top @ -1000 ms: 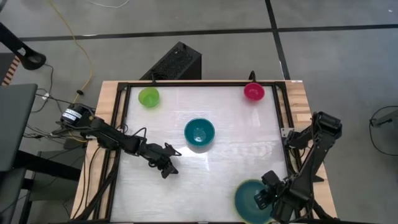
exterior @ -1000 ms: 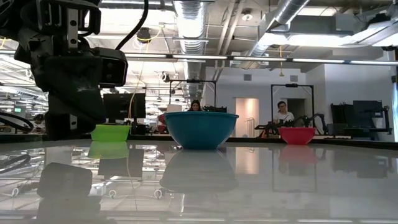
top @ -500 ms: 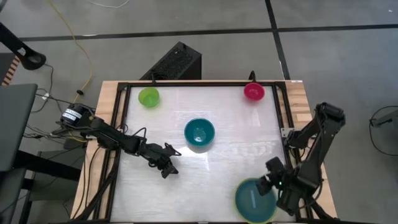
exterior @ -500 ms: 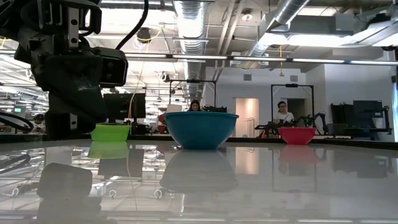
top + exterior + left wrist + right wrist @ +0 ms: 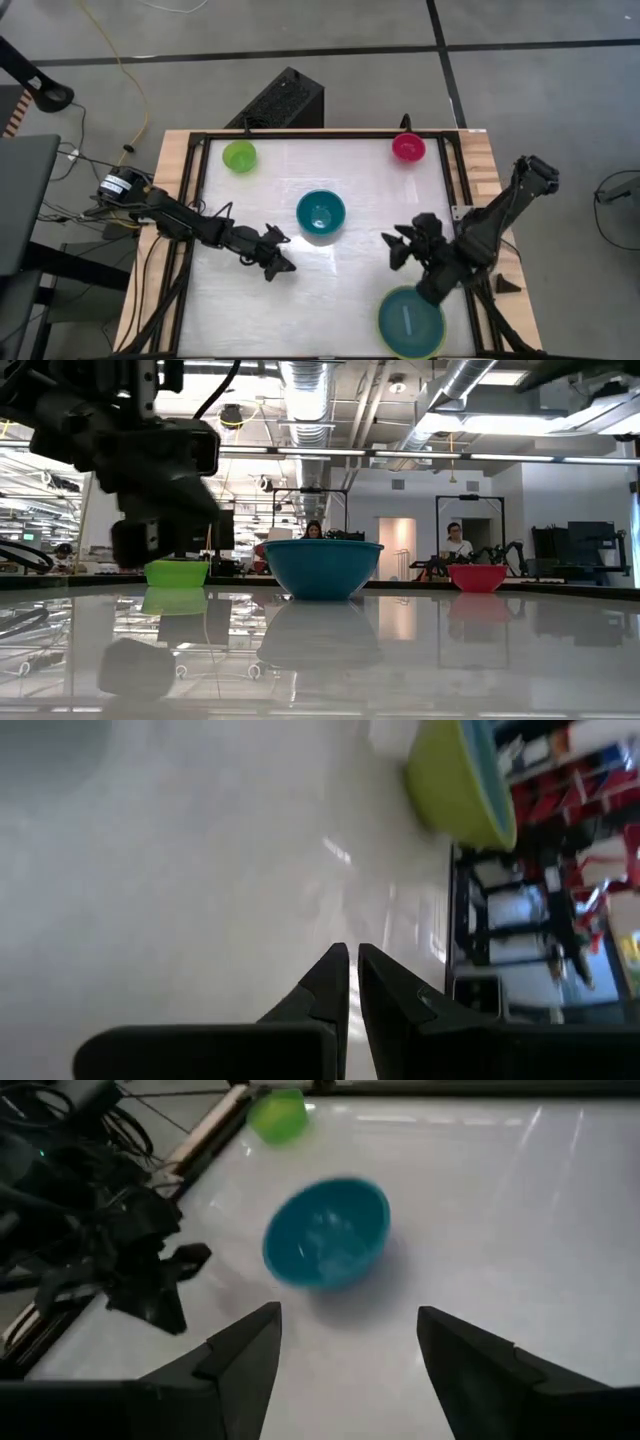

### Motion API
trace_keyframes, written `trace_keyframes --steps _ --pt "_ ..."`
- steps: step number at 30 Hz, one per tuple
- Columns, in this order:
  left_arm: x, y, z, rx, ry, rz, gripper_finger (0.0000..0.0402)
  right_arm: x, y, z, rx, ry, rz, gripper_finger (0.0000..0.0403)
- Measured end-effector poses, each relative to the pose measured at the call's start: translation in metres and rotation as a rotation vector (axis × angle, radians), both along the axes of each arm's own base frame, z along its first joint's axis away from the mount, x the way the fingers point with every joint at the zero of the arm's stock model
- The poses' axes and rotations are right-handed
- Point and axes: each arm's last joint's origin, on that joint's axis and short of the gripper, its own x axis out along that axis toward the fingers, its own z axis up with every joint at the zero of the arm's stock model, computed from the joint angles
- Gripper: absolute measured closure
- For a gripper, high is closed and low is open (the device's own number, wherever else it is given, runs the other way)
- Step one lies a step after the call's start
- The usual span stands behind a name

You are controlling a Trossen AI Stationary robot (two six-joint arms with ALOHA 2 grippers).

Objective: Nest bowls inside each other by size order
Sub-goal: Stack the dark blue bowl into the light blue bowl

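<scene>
Right gripper [image 5: 398,247] empty, fingers wide open, right of the teal bowl [image 5: 321,214] at frame centre. Blue-in-olive stack [image 5: 410,322] sits lower right on the counter [image 5: 360,190]. Left gripper [image 5: 279,264] fingers nearly closed, empty. Next, probably: grab teal rim.

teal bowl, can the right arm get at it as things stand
Probably yes. The right gripper is open and points at the teal bowl, with only bare table between them. The left gripper sits off to the bowl's other side, not in the path.
</scene>
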Motion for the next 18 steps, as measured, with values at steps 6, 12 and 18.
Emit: trace_keyframes --steps 6,12,18 --pt "0.005 0.018 0.011 0.067 -0.097 0.157 0.0387 0.03 -0.022 0.015 -0.045 0.066 0.141 0.0132" --pt "0.0 0.039 0.04 0.155 -0.228 0.267 0.0387 0.07 -0.05 0.016 -0.071 0.184 0.448 0.0133" --pt "-0.017 0.054 0.072 0.221 -0.326 0.327 0.0387 0.097 -0.086 0.004 -0.094 0.293 0.653 0.0138"
